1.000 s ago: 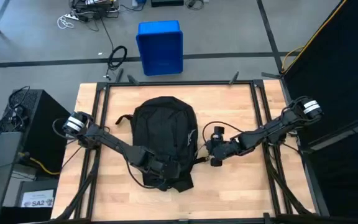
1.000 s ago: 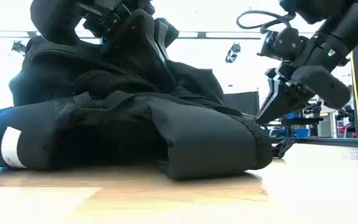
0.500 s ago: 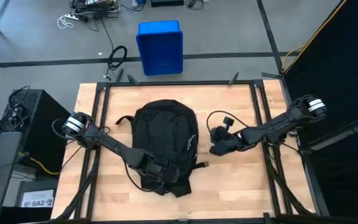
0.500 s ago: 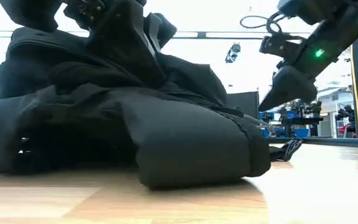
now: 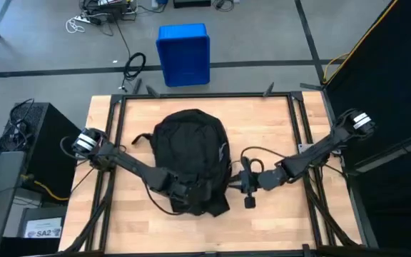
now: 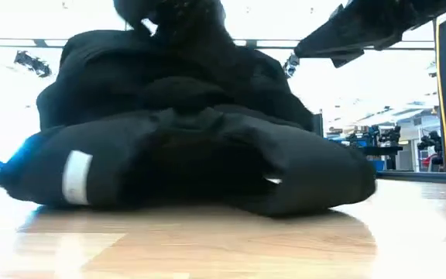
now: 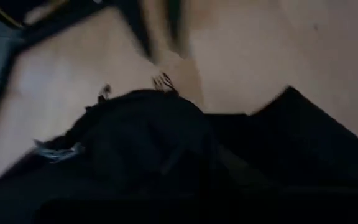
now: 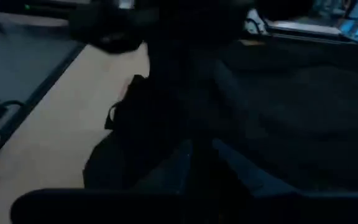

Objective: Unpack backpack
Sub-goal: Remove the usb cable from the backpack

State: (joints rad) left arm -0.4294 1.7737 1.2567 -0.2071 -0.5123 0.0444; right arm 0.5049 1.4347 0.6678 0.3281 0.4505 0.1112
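Swung down and inward since half a second ago: right gripper (image 5: 238, 187), from a spot well out over bare wood to a place in the air just short of the near right edge of the backpack (image 5: 190, 153). Shifted too: the pack's near end, earlier skewed and drawn out toward the table's front, now squared up and bunched closer under the left gripper (image 5: 185, 193). Lying flat at the middle of the table (image 5: 277, 125), rounded top toward the far side, a white reflective stripe (image 6: 77, 177) showing on the near-facing side in the low view. Left gripper buried in the folds of the near end, probably pinning or lifting fabric to steady the bag while the other arm hunts for a zipper or flap; jaws lost in black cloth, impossible to say whether parted or clamped. Right gripper in the air, clear of the dark material in its wrist view, jaw state unreadable. Placement of both at the same near end suggests an opening about to be worked from two sides. Nothing yet out of the bag, so unpacking judged barely begun. Beyond the far edge, on the floor, a blue bin (image 5: 183, 53).
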